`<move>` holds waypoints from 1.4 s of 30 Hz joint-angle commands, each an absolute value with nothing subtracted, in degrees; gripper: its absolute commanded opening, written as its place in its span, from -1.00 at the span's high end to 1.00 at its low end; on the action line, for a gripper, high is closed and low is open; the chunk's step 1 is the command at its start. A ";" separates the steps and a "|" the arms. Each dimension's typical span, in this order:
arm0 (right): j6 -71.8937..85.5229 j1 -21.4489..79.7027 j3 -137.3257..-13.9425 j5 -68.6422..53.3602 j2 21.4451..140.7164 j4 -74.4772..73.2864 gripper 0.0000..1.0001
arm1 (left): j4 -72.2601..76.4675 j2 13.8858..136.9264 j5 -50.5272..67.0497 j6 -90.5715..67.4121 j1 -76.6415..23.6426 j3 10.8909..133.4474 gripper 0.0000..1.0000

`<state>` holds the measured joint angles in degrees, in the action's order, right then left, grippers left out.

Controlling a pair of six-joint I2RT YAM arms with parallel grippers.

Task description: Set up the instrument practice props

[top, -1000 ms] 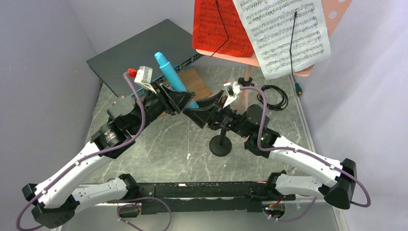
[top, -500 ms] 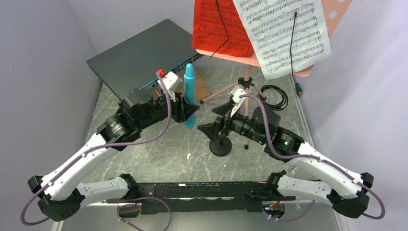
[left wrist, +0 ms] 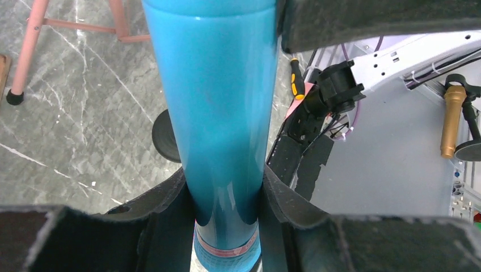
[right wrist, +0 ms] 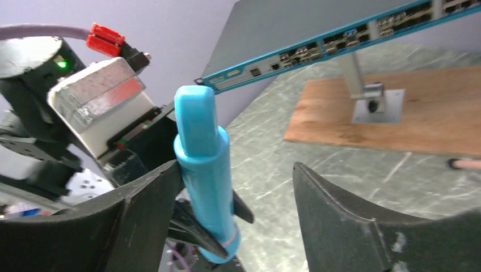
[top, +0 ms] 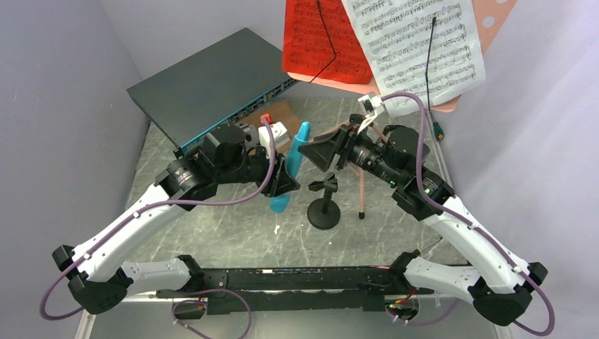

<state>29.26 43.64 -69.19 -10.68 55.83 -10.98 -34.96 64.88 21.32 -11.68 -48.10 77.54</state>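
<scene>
A second earlier both grippers had been on the microphone [top: 292, 168], which leaned with its narrow end toward 11 o'clock. The right gripper [top: 316, 151] had since let go. It had dropped back toward the microphone stand [top: 324, 206] and then risen again. The left gripper [top: 285, 181] had carried the microphone alone toward 4 o'clock across the tabletop [top: 233, 212]. The hand-over was still under way, and the step after it was probably seating the microphone in the stand's clip.

The left gripper was clamped on the microphone's barrel, one finger pressed to each side in the left wrist view. The microphone hung clear of the tabletop, its narrow end tipped toward 1 o'clock and its thick end toward 7 o'clock.

The right gripper stood open and empty, at about 2 o'clock from the microphone's middle and near its upper part. In the right wrist view the microphone sat against the left-hand finger rather than between the two, and contact could not be told.

The stand's clip lay just beside the left gripper at 3 o'clock, apart from the microphone. The music stand [top: 494, 18] already carried the red and white sheet-music pages [top: 417, 49] at 12 o'clock.
</scene>
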 commanded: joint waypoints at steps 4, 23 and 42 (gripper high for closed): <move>41.02 43.04 -67.26 -12.50 59.43 -3.65 -0.20 | -33.28 67.55 28.41 -12.05 -48.06 80.06 1.00; 71.86 33.12 -61.21 -27.36 58.04 -9.77 1.00 | -22.00 45.94 7.20 21.24 -48.07 63.23 -0.99; 97.18 29.32 -56.04 -37.94 60.54 4.46 1.00 | 2.23 40.41 34.09 46.33 -48.06 49.54 -0.99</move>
